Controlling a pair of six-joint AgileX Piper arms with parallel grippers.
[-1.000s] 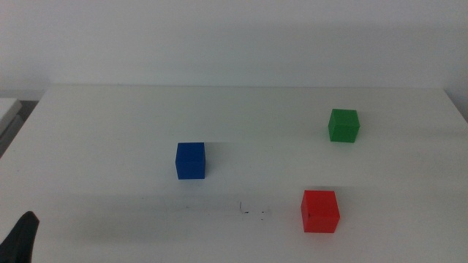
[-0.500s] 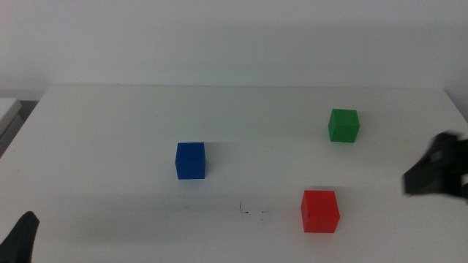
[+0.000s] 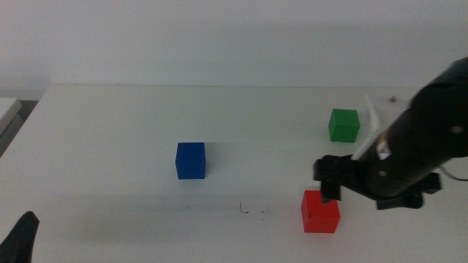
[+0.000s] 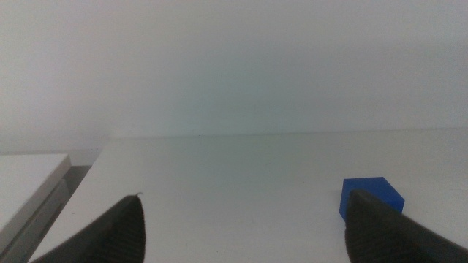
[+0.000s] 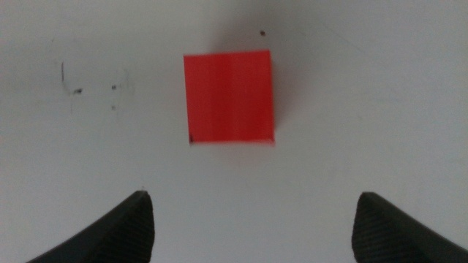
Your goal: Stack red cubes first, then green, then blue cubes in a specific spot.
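Right claw (image 5: 252, 219), jaws apart, hangs over the red cube (image 5: 229, 97); center it squarely, then descend to the worktop (image 3: 110, 131).

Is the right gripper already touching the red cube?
Apart. In the right wrist view, the open right gripper has bare white table between both jaws and the red cube.

My middle camera looks forward and down over the whole table (image 3: 110, 131). My left wrist camera sits low, facing level across it. My right wrist camera looks straight down, close above the red cube (image 5: 229, 97), shared with the middle view (image 3: 320, 213).
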